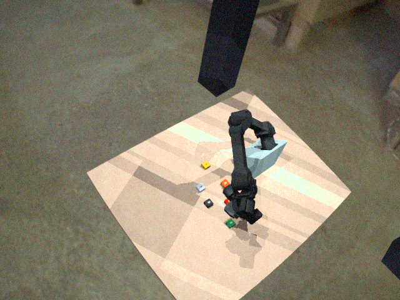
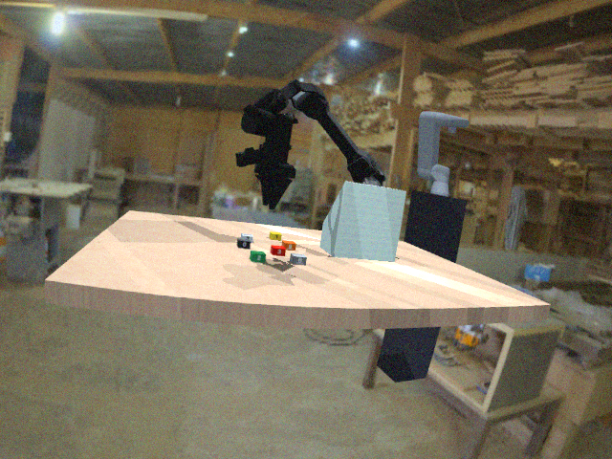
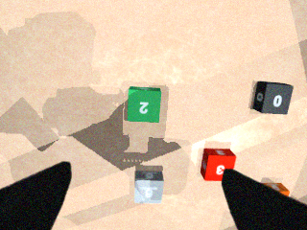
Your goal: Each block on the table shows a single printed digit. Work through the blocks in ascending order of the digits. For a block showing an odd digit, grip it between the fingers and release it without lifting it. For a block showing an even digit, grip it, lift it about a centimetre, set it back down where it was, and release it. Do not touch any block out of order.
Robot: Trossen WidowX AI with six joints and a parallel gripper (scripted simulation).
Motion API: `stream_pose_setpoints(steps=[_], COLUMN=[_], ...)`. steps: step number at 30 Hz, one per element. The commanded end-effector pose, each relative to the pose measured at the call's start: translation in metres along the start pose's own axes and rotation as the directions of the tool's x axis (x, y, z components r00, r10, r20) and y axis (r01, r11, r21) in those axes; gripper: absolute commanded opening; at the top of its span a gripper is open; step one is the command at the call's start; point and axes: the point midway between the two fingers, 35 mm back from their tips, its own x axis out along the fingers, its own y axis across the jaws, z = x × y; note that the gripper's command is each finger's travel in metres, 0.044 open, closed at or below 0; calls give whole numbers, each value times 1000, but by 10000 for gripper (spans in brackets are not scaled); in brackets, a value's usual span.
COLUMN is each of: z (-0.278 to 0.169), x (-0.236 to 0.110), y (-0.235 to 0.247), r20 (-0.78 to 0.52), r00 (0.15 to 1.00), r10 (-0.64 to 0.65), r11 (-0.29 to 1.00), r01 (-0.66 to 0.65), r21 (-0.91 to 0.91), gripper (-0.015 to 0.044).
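My gripper is open and empty, high above the blocks. In the wrist view the green block, digit 2, lies ahead of the fingers. The grey block, digit blurred, shows between them; the arm hides it in the top view. The red block, digit 3, is near the right fingertip. The black block shows 0. Also there are orange, white and yellow blocks, digits unclear.
The blocks stand apart on the wooden table. A pale blue wedge-shaped block stands at the arm's base, beyond the orange block. The arm's shadow falls around the green block.
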Motion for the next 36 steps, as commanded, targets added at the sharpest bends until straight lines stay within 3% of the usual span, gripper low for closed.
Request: stream_pose_setpoints(steps=[1, 8, 16, 36], z=[1, 4, 15, 15], x=[-1, -1, -1, -1], y=[0, -11, -134, -136], r20=[5, 5, 4, 4], r00=[1000, 1000, 1000, 1000], r10=[-4, -2, -10, -11], r11=[1000, 1000, 1000, 1000], r01=[4, 2, 10, 11], r21=[-4, -4, -5, -5], gripper=[400, 400, 400, 400])
